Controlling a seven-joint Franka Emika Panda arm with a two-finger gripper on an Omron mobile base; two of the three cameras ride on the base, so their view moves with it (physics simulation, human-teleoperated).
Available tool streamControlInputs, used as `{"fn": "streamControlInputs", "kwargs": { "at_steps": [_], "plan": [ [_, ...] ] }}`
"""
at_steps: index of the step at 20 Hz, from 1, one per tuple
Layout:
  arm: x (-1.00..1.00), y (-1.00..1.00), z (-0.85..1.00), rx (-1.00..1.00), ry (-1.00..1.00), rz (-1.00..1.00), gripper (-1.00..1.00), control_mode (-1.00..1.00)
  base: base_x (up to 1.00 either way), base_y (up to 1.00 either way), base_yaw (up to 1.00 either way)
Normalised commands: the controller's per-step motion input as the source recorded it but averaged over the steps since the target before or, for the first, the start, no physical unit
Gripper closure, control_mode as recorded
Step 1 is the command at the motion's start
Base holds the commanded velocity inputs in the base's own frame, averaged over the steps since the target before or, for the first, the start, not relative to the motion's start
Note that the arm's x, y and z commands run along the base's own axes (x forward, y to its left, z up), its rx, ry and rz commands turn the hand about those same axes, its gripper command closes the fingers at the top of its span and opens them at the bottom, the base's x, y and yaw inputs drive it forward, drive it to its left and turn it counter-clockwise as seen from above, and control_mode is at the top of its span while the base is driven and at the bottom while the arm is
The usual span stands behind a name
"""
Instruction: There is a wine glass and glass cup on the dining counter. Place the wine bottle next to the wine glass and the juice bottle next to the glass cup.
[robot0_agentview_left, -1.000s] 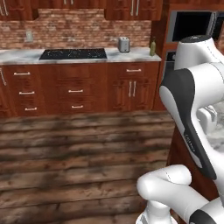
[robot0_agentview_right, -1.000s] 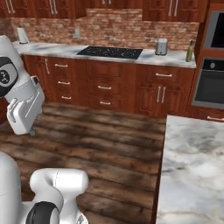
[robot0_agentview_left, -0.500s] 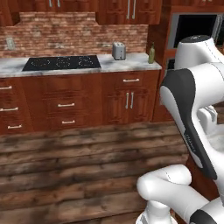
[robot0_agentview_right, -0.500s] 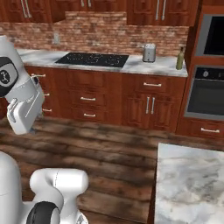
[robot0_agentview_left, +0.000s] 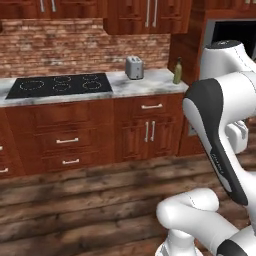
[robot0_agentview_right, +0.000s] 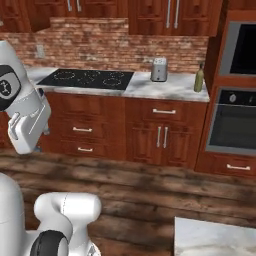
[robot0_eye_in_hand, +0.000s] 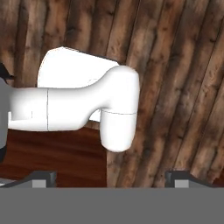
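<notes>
- Looking across the wooden floor (robot0_agentview_left: 75, 195), I see the wine bottle (robot0_agentview_left: 177, 71) upright on the marble worktop (robot0_agentview_left: 150, 80), right of the toaster (robot0_agentview_left: 134, 67) and cooktop (robot0_agentview_left: 60, 85).
- My gripper (robot0_eye_in_hand: 111, 177) points at the floor, fingers spread wide, holding nothing.
- A corner of the dining counter (robot0_agentview_right: 215, 240) shows bare.

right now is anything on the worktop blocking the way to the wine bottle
Nothing visible does. The wine bottle stands alone at the right end of the marble worktop, its front side free. The toaster sits apart to its left, the cooktop farther left. Open wood floor lies before the cabinets. The gripper is open, pointing at the floor.
</notes>
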Motion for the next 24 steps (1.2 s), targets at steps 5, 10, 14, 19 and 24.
{"fn": "streamControlInputs", "kwargs": {
  "at_steps": [5, 10, 14, 19, 24],
  "plan": [
    [0.00, 0.00, 0.00, 0.00, 0.00, 0.00, -1.00, 1.00, 1.00, -0.16, -0.02],
    [0.00, 0.00, 0.00, 0.00, 0.00, 0.00, -1.00, 1.00, 1.00, -0.42, 0.00],
    [0.00, 0.00, 0.00, 0.00, 0.00, 0.00, -1.00, 1.00, 0.91, -0.64, 0.00],
    [0.00, 0.00, 0.00, 0.00, 0.00, 0.00, -1.00, 1.00, 0.74, -0.55, 0.00],
    [0.00, 0.00, 0.00, 0.00, 0.00, 0.00, -1.00, 1.00, 0.66, -0.41, -0.02]
  ]
}}
